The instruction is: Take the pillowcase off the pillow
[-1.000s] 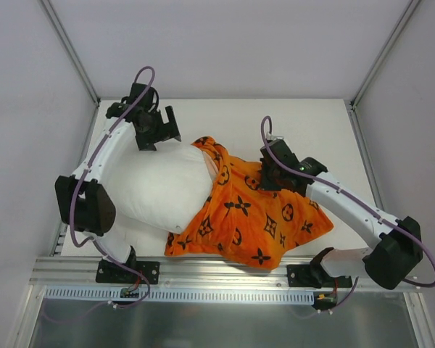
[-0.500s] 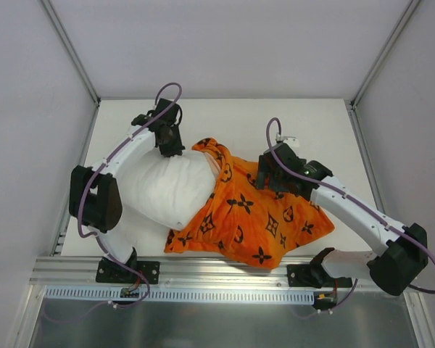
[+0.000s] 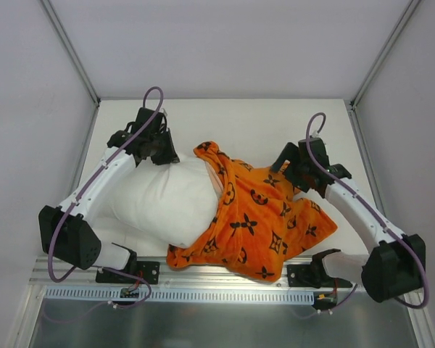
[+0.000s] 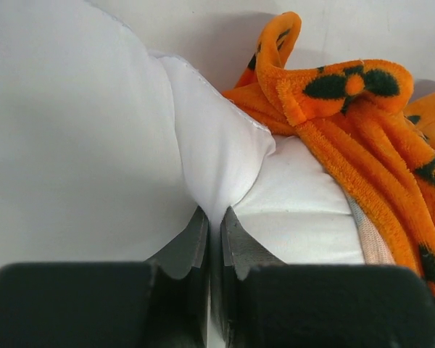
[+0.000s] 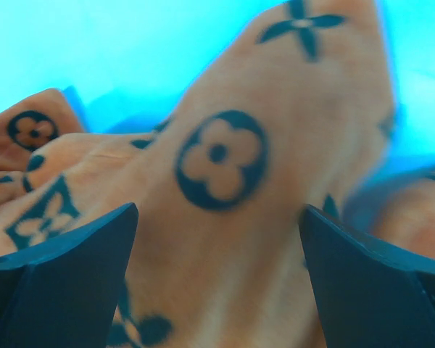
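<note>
The pillow (image 3: 167, 199) is lying on the left half of the table (image 3: 239, 119), and I am taking it as my mark. The pillowcase (image 3: 264, 217) is lying to the pillow's right, covering the pillow's right end and spreading away from it over the table towards the near edge. A bunched edge of the pillowcase is rising at the pillow's far right corner. My left pincer (image 4: 214, 215) is sitting at the pillow's far edge, with a fold of the pillow lying between its jaws. My right pincer (image 5: 217, 210) is hanging to the pillow's right, apart from the pillow, over the pillowcase's far side.
</note>
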{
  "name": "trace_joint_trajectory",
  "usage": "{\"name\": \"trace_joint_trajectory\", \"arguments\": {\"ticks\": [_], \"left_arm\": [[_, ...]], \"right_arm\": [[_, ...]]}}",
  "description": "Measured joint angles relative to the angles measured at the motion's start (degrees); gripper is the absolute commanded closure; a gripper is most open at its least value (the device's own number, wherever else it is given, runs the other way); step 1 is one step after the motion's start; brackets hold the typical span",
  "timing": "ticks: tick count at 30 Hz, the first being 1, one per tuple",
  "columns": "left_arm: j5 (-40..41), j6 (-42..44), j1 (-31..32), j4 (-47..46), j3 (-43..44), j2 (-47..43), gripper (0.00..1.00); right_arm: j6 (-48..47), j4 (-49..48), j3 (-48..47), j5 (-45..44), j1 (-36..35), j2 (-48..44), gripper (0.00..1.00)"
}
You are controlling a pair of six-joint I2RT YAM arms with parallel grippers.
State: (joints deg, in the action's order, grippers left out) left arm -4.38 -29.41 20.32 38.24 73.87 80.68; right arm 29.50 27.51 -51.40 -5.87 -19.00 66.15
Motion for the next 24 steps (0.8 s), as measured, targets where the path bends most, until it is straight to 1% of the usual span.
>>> {"name": "trace_joint_trajectory", "arguments": {"ticks": [1,2,3,4,5,6,7,10,12,17,19,22,24], "left_arm": [[-0.5,-0.02,0.0,-0.22,-0.48,-0.63,1.0],[-0.98,-0.04,0.0,-0.31,-0.76,-1.05,1.0],[-1.4,-0.07,0.0,-0.39,-1.03,-1.57,1.0],[-1.62,-0.07,0.0,-0.63,-1.42,-2.19,1.0],[-1.62,-0.04,0.0,-0.7,-1.75,-2.82,1.0],[-1.62,-0.04,0.0,-0.74,-2.03,-3.43,1.0],[-1.64,-0.04,0.0,-0.79,-2.36,-4.13,1.0],[-1.66,-0.02,0.26,-0.72,-3.17,-6.51,1.0],[-2.64,-0.07,-0.17,-0.74,-3.52,-8.26,1.0],[-10.38,-0.9,-3.67,-1.42,-3.56,-11.5,1.0],[-10.54,-0.5,-8.24,-1.22,-3.56,-12.79,1.0],[-9.86,0.46,-17.75,-0.66,-2.8,-15.08,1.0],[-10.05,0.83,-21.68,-0.17,-1.55,-15.89,1.0]], "right_arm": [[0.5,-1.92,-0.02,2.14,0.0,2.03,0.12],[0.85,-3.52,-0.04,4.11,0.0,4.07,0.23],[1.49,-5.16,-0.02,6.08,0.0,6.21,0.4],[1.75,-6.45,0.0,7.52,-0.02,8.15,0.72],[2.19,-7.19,0.11,8.39,-0.04,9.55,0.86],[2.75,-7.85,0.42,8.98,-0.04,10.14,0.96],[3.1,-8.04,0.63,9.2,0.04,10.19,0.99],[2.93,-7.21,0.59,8.48,0.52,8.0,0.99],[2.4,-5.51,0.44,8.0,1.86,4.57,0.99],[-0.39,0.2,-2.95,7.58,8.15,-6.86,0.99],[-2.47,2.71,-4.31,5.7,12.41,-10.99,0.99],[-5.79,6.91,-4.74,2.51,21.79,-16.96,0.99],[-7.19,8.83,-4.72,1.4,26.53,-19.02,0.99]]}}
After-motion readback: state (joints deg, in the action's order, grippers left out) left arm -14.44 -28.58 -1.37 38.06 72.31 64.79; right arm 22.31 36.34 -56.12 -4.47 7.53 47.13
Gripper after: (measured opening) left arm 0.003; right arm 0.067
